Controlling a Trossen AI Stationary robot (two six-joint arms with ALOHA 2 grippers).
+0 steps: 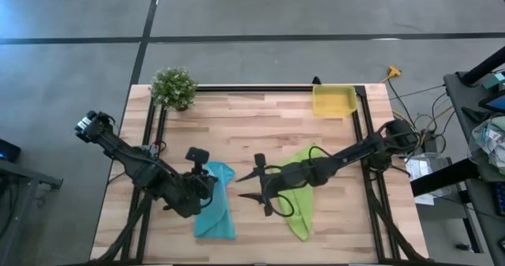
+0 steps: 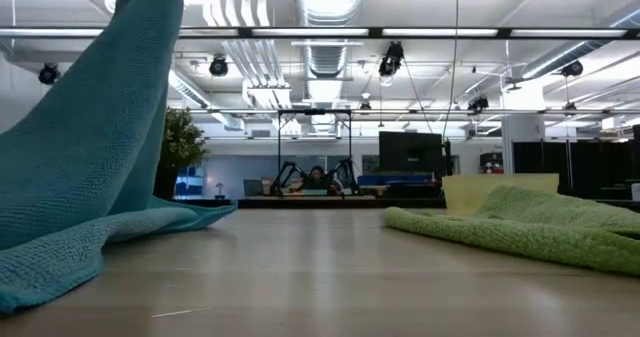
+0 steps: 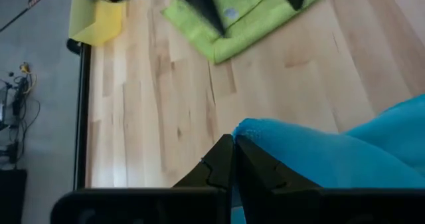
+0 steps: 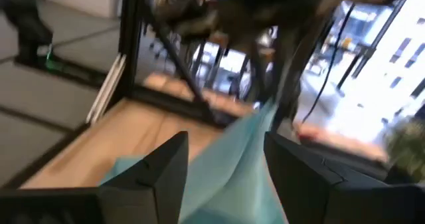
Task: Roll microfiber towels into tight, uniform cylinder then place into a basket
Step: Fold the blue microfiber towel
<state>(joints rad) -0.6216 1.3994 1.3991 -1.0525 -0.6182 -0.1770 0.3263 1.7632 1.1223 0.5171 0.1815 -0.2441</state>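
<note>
Two towels: soft microfiber cloths, both lying unrolled on the pale wooden counter [image 1: 260,124].
Turquoise towel [image 1: 216,207]: one corner is being lifted, draping in a peak.
Left gripper [image 3: 232,159]: jaws are clenching that raised corner.
Right gripper [image 1: 251,185]: jaws are standing released between the cloths.
Lime-green towel [image 1: 304,195]: crumpled flat.
Basket [image 1: 333,101]: shallow yellow plastic rectangle at the far edge.

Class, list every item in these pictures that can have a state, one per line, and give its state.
Turquoise towel: unrolled, one corner lifted off the table.
Lime-green towel: unrolled, lying crumpled on the table.
Yellow basket: empty, at the table's far edge.
Left hand: shut on the turquoise towel's corner.
Right hand: open, holding nothing.
</note>
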